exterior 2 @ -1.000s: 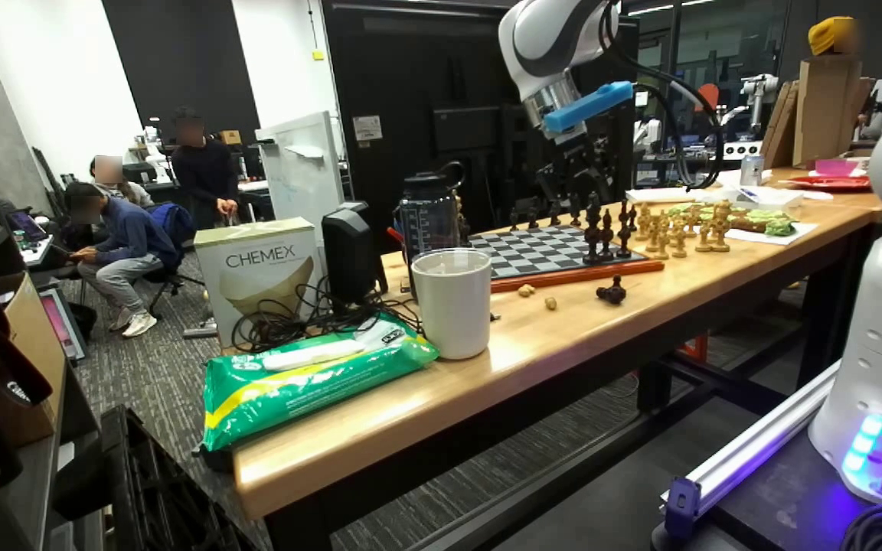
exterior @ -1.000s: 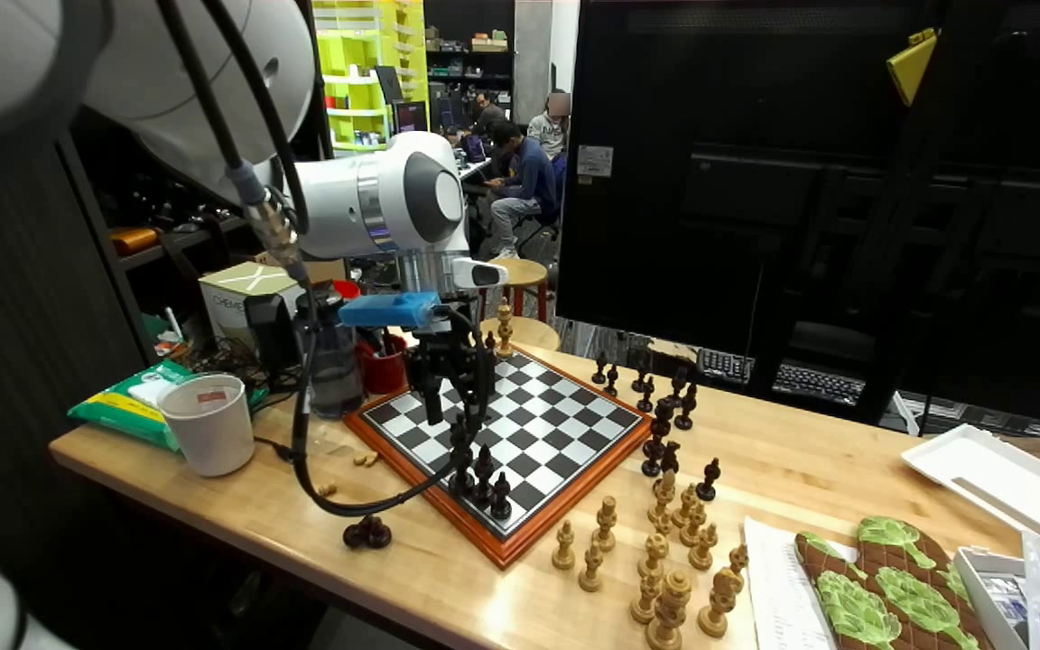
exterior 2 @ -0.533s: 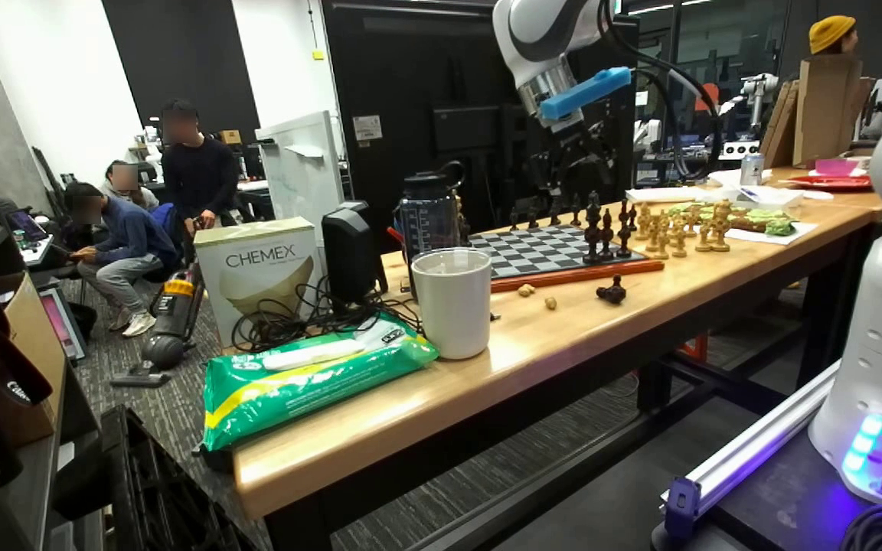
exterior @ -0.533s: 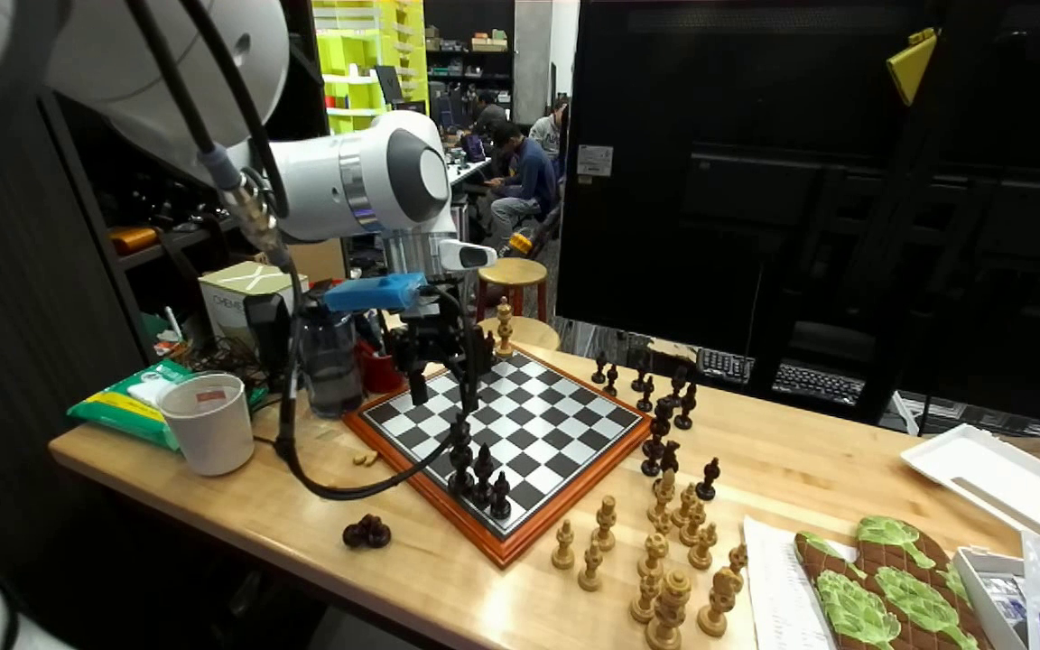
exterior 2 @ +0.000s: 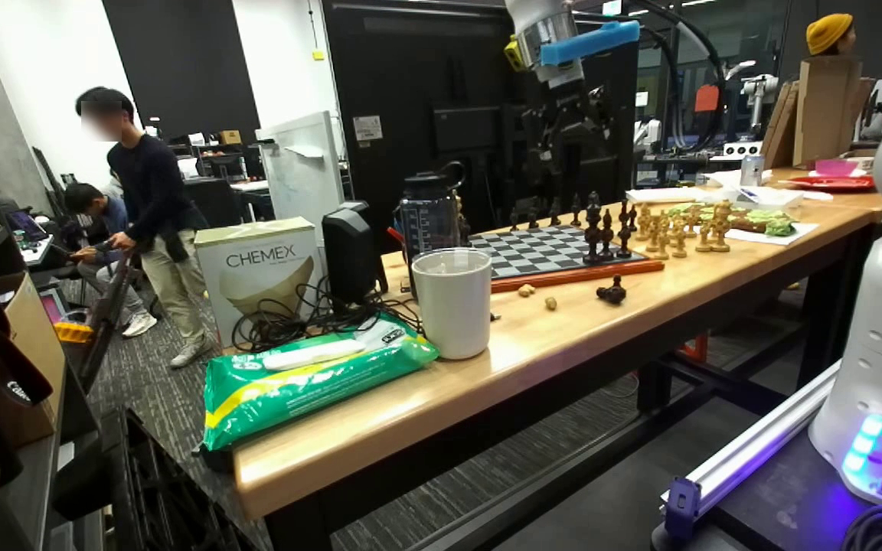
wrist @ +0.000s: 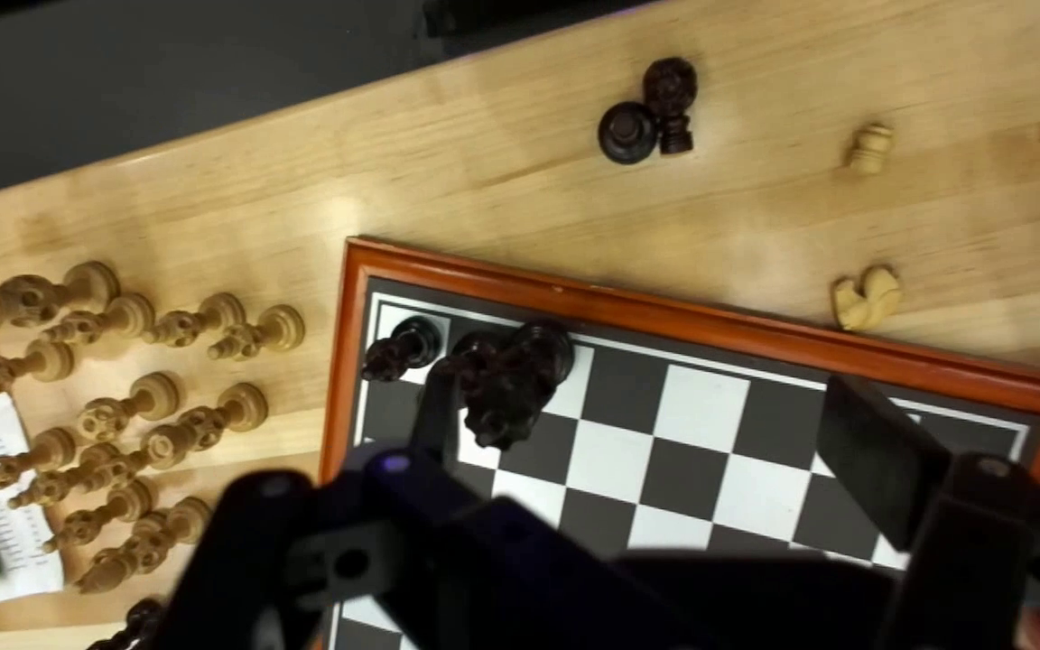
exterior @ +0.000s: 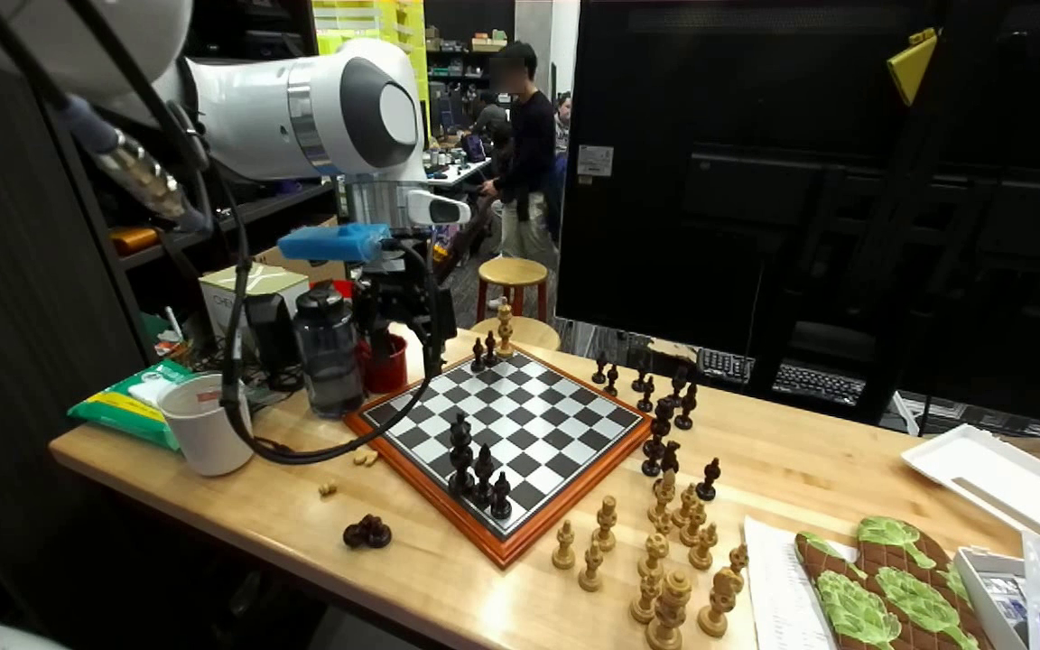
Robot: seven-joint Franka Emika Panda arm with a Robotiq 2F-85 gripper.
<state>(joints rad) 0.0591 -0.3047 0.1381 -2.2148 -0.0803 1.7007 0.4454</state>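
1. The black two-jawed gripper is held raised above the black-and-white checkered chessboard with a reddish-brown wooden frame; its jaws are spread wide apart, and squares of the board are seen between them in the wrist view.
2. The chessboard is set at the middle of the light wooden surface.
3. Near the board's near edge, three dark brown wooden chess pieces are stood upright; in both exterior views they are seen well apart from the gripper.
4. At the far corner, a tall pale wooden chess piece is stood beside two small dark pieces.
5. To the right of the board, carved pale wooden pieces are clustered, with dark pieces farther off.
6. Off the near edge, dark brown wooden parts are laid touching each other, near small pale wooden bits.
7. At the left, a dark translucent bottle, a red cup and a white cylindrical cup are placed.
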